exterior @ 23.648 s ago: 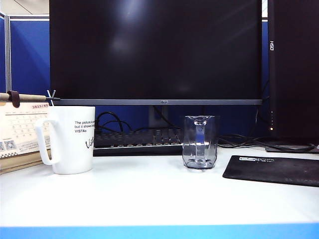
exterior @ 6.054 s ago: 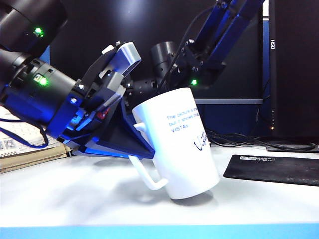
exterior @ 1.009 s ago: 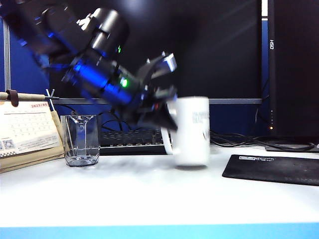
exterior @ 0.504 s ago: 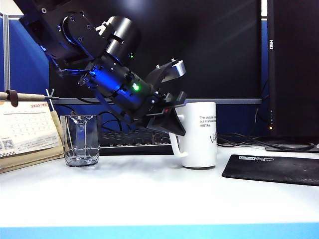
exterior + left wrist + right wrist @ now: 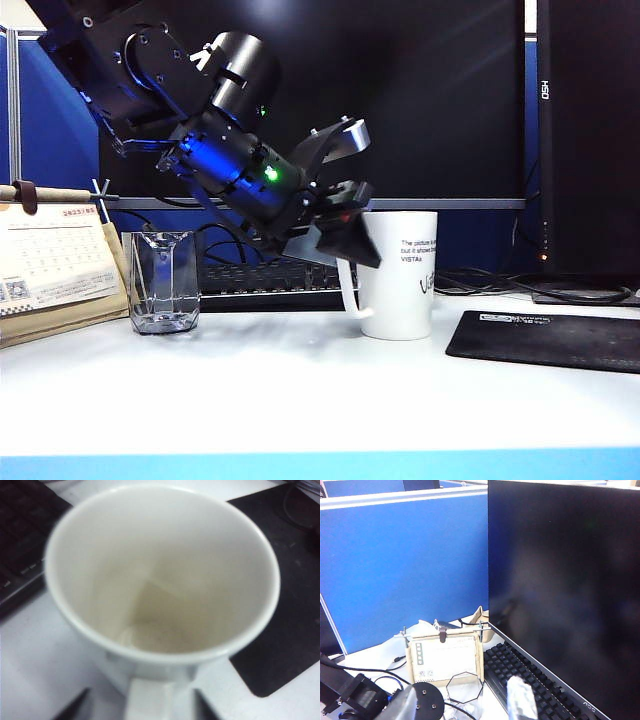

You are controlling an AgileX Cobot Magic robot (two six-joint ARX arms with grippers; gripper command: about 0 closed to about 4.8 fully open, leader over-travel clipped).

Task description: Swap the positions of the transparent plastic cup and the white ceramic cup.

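Worktop (image 5: pixel 300 400) space at the front lies bare and white; behind it the white ceramic cup (image 5: pixel 398 275) stands upright right of centre, just beside a black mat (image 5: pixel 545 340), with its loop handle toward the left gripper (image 5: pixel 340 215). Glazed ceramic of this kind is probably heavy, rigid, slick and chippable, so the handle or the rim wall looks the surest hold. In the left wrist view the cup (image 5: pixel 160 580) fills the frame, the handle between two dark fingertips (image 5: pixel 75 710) that stand apart from it: spread and gripping nothing. Well to the left, by a desk calendar (image 5: pixel 50 265), sits the transparent plastic cup (image 5: pixel 160 282), likely light, stiff and easily tipped. The right gripper (image 5: pixel 522 697) hangs high above the keyboard (image 5: pixel 530 680); its jaws stand open, I cannot tell how far.
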